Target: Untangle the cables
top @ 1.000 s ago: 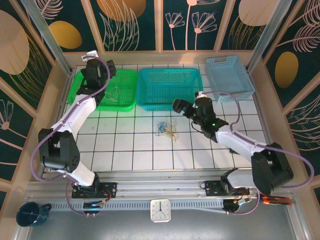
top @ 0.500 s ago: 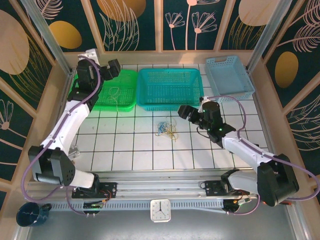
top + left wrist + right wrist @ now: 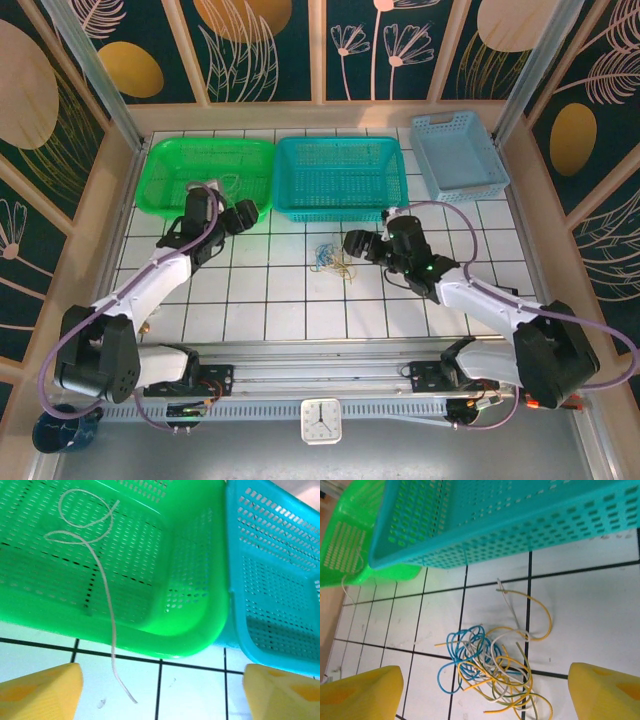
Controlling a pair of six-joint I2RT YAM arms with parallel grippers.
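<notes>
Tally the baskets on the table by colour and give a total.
Green basket: 1
Teal basket: 1
Light blue basket: 1
Total: 3

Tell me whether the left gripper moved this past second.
Yes. The left gripper came back from above the far side of the green basket to just off its near right corner.

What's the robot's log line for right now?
left gripper: open, near green basket | cream wire: trails over basket rim onto tiles | right gripper: open, facing cable tangle lying ungripped on tiles
</notes>
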